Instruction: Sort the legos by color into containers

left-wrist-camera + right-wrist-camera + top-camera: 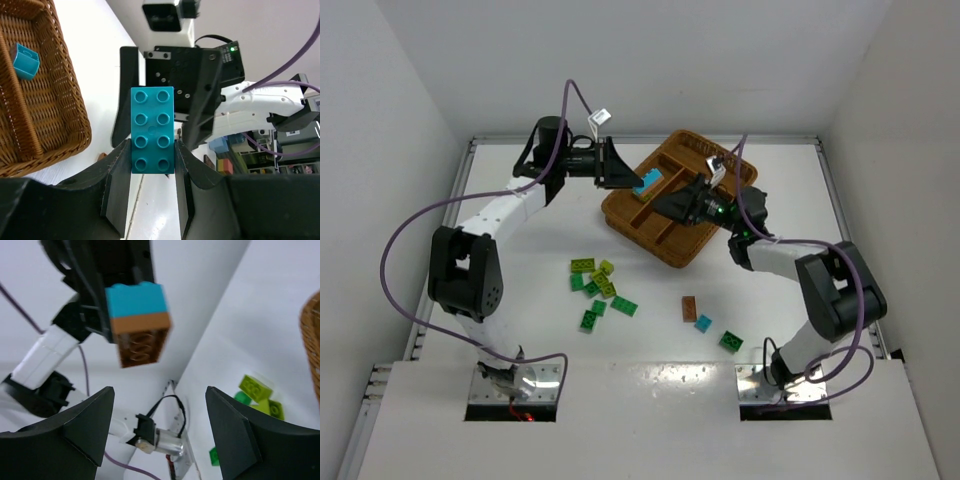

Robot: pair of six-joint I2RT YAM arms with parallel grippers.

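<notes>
Overhead, we see the left gripper (623, 178) at the left edge of the wicker tray (665, 258), clamped on a cyan brick (648, 181); its own wrist view shows only the studded cyan face, plus a small cyan piece (24, 61) in a tray compartment; the right wrist view reveals a brown brick (140, 342) stuck beneath; the right gripper (159, 410) faces it, fingers spread, empty; loose legos (600, 285) lie on the table (520, 220).

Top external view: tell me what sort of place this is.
Probably a robotics lab test cell: a white table boxed in by plain white walls, two robot arms bolted at its near edge, and a wicker tray and loose legos staged for sorting.
</notes>
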